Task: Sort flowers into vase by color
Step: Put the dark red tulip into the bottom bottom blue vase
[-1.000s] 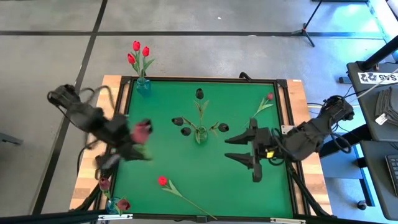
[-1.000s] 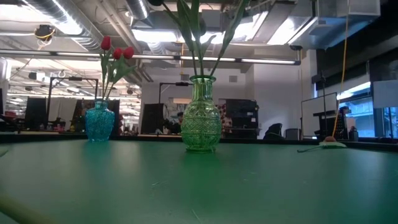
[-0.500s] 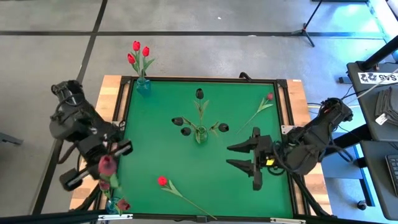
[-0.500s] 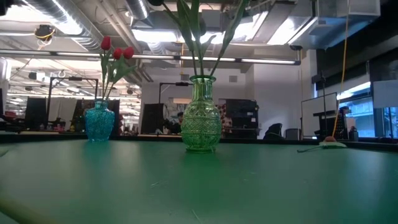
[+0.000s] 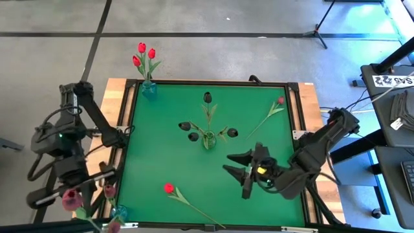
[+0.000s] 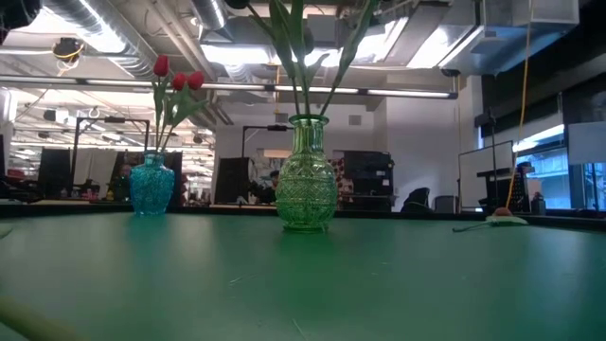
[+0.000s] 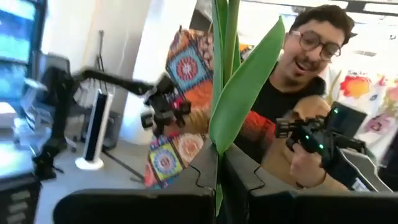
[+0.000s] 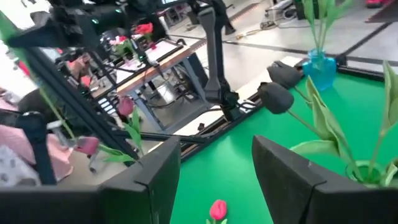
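My left gripper (image 5: pixel 72 189) is off the table's left edge near the front corner, shut on a maroon tulip (image 5: pixel 71 199). Beside it, a vase (image 5: pixel 118 212) at the near left corner holds maroon flowers (image 5: pixel 110 191). My right gripper (image 5: pixel 242 169) hangs open over the table's near right part, holding nothing. A red tulip (image 5: pixel 169 188) lies flat on the green mat ahead of it, also in the right wrist view (image 8: pixel 217 210). Another reddish tulip (image 5: pixel 280 101) lies at the far right. My left gripper pinches the tulip's green stem (image 7: pixel 217 186) between its two fingers, below a long leaf (image 7: pixel 249 93). The fingers reach out about level and lie across the stem. The stem rises upright out of the fingers, and the flower is lifted clear of everything.
A green glass vase (image 5: pixel 208 139) with dark flowers stands mid-table. A blue vase (image 5: pixel 149 89) with red tulips stands at the far left corner. The left wrist view shows a person with hand-held controllers (image 7: pixel 311 140) beyond the table. Bare mat lies between the red tulip and the right gripper.
My left gripper has swung from over the table's left part toward the near left corner, past the left edge, carrying the maroon tulip. My right gripper has moved down and toward the near left, rolling as it went, still open.
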